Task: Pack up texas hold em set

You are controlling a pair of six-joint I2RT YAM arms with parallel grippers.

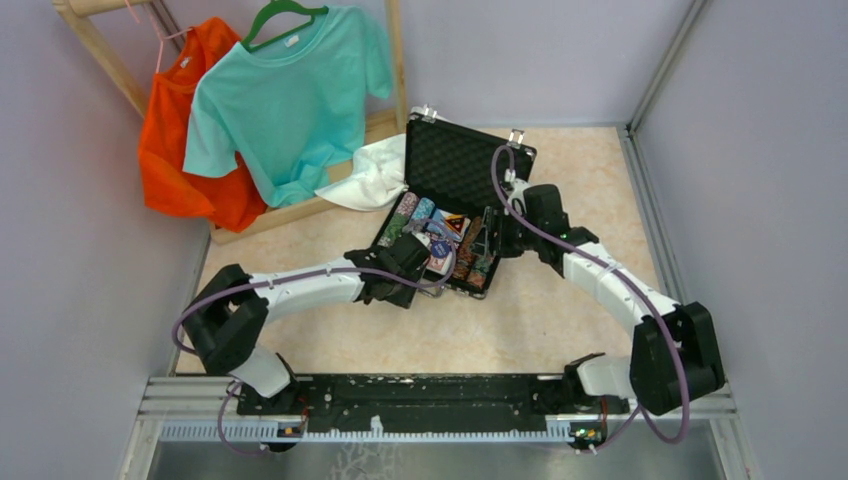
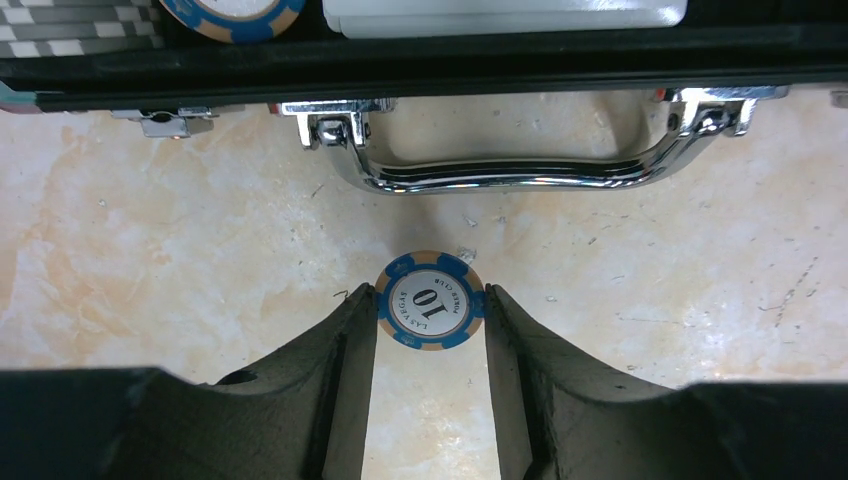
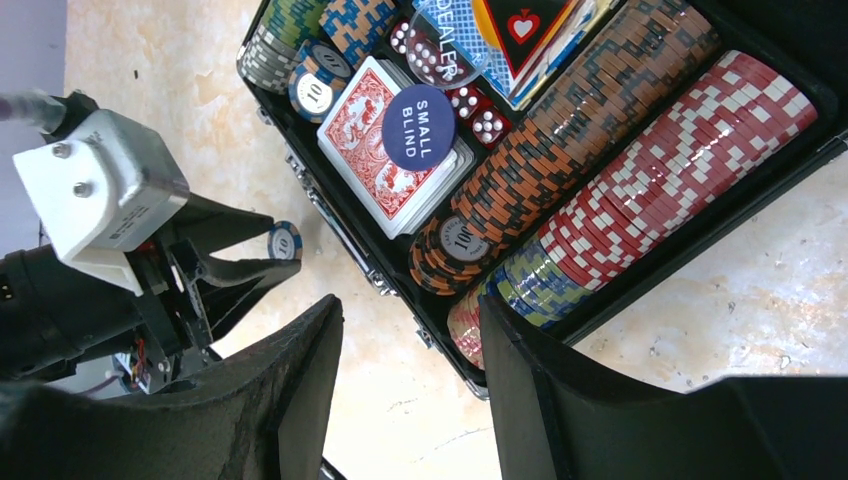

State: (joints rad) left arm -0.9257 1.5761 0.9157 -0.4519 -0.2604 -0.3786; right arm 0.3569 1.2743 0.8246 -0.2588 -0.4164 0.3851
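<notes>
The black case [image 1: 462, 160] lies open, lid propped up, at the table's middle. In the right wrist view its tray holds rows of orange [image 3: 560, 130] and red chips [image 3: 680, 150], a red card deck [image 3: 350, 140] under a blue "small blind" button [image 3: 418, 125], and red dice [image 3: 480, 115]. My left gripper [image 2: 430, 312] is opening around a blue "10" chip [image 2: 430, 298] just in front of the case's chrome handle [image 2: 520, 178]. The right gripper [image 3: 410, 305] is open and empty over the case's front right corner.
A white cloth [image 1: 375, 175] lies against the case's left side. A teal shirt [image 1: 285, 95] and an orange shirt [image 1: 180, 140] hang from a wooden rack [image 1: 100, 50] at the back left. Walls close in both sides.
</notes>
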